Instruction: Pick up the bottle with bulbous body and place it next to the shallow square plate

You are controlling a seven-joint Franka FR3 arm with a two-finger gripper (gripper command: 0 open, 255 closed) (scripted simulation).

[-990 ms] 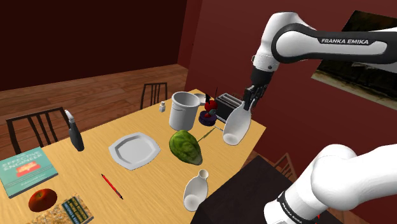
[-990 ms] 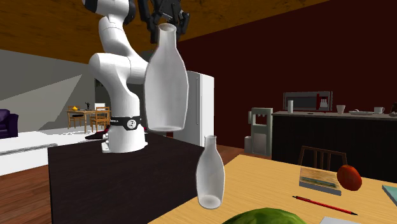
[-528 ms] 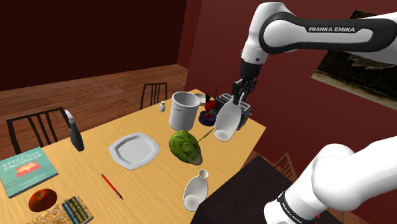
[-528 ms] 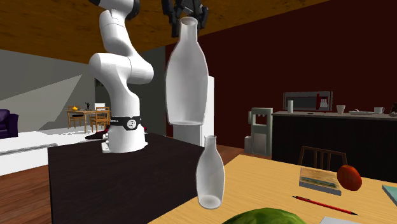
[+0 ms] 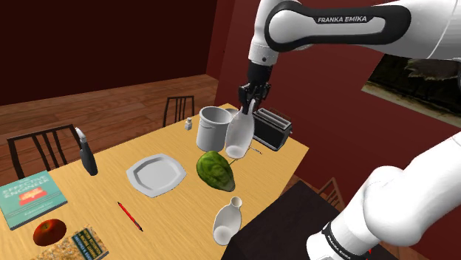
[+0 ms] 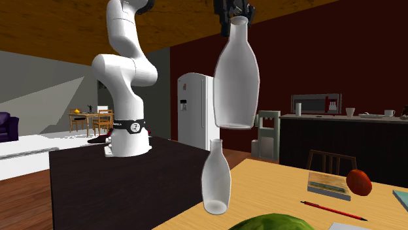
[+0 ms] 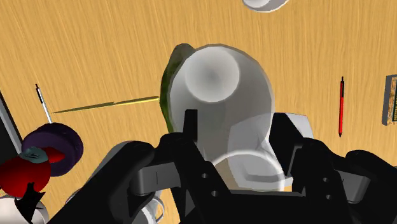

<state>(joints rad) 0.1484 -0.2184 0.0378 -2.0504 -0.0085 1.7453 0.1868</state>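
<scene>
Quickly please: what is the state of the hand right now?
Hand: closed on the neck of the white bottle, held up above the table.

Flat even light, faint shadows on table (image 5: 177, 210); bkgd dim.

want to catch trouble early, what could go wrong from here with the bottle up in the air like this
1. The gripper clasps the bottle only at its thin neck, so it may swing or slip.
2. The cabbage lies right below it and the pot stands close by; a low path to the plate could knock them.
</scene>
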